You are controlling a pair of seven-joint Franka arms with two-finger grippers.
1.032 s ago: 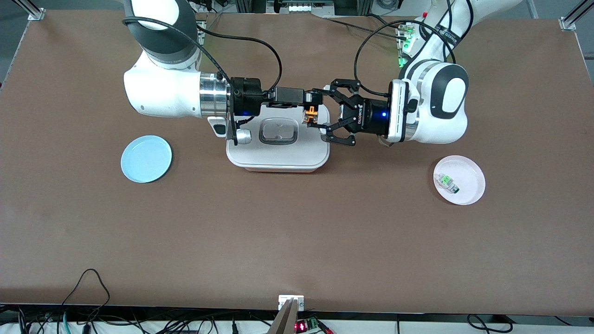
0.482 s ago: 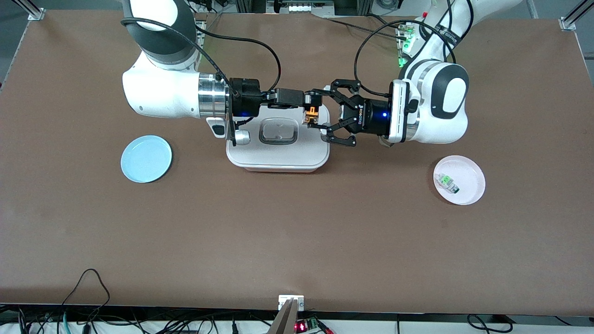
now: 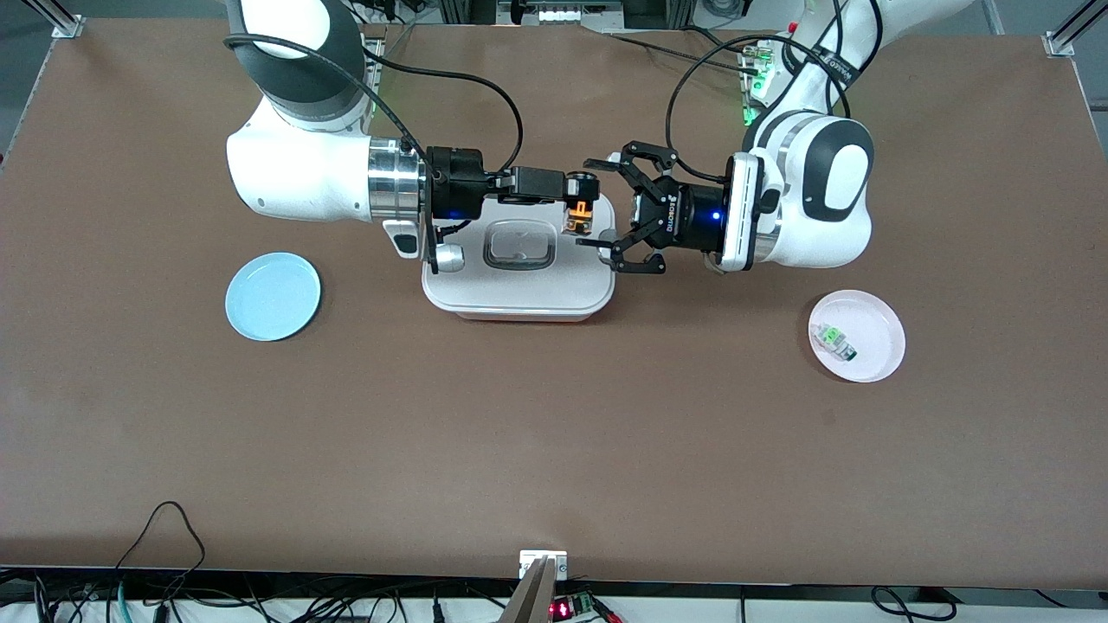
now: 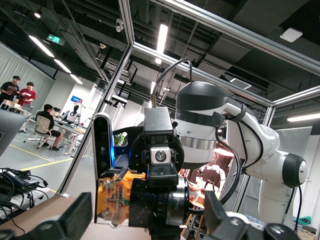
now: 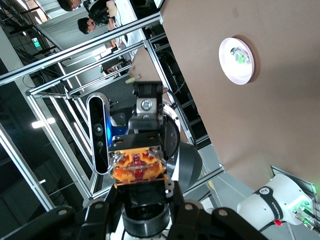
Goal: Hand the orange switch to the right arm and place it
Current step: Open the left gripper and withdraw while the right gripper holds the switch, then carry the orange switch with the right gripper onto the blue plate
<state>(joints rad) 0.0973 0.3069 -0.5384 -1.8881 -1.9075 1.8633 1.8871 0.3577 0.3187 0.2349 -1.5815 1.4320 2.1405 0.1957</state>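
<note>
Now the right gripper (image 3: 578, 208) pinches the orange switch (image 3: 579, 215) in the air over the white lidded box (image 3: 518, 290), at the box's end toward the left arm. Just beside it, the left gripper (image 3: 599, 206) has its black fingers (image 3: 600, 163) spread wide, flanking the switch without touching it. A green-and-white part (image 3: 834, 339) lies on the pink plate (image 3: 879, 346); the blue plate (image 3: 273, 296) sits toward the right arm's end.

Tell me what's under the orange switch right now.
The small orange switch, held in the right gripper, hangs over the white rounded-square box. The box surface directly beneath it is hidden.
</note>
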